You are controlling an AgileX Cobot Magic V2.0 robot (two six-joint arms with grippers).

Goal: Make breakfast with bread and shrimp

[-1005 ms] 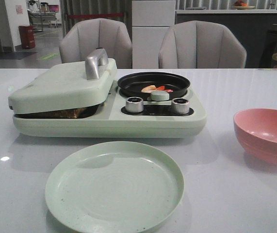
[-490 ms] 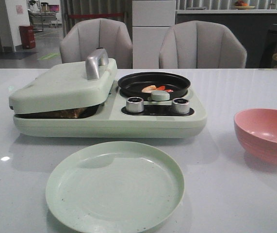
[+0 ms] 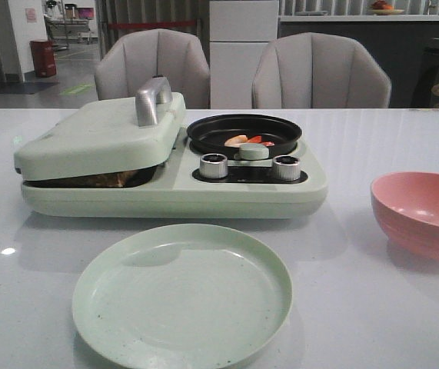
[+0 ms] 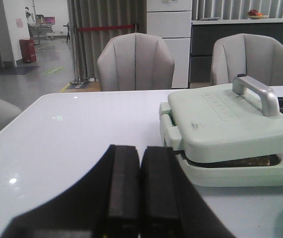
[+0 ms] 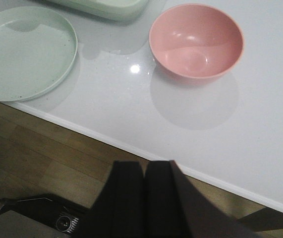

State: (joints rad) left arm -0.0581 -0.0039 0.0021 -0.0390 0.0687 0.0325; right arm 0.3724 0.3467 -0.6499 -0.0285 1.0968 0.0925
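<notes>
Where the lid (image 3: 100, 137) gapes, bread (image 3: 104, 180) barely shows.

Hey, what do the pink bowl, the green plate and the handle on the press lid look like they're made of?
Pink bowl: probably plastic or melamine, semi-gloss, with soft highlights inside. Green plate: likely the same, matte pale green with faint specks. Lid handle: looks like brushed metal or metal-coated plastic, silvery with a dull sheen. None is certain from looks alone.
</notes>
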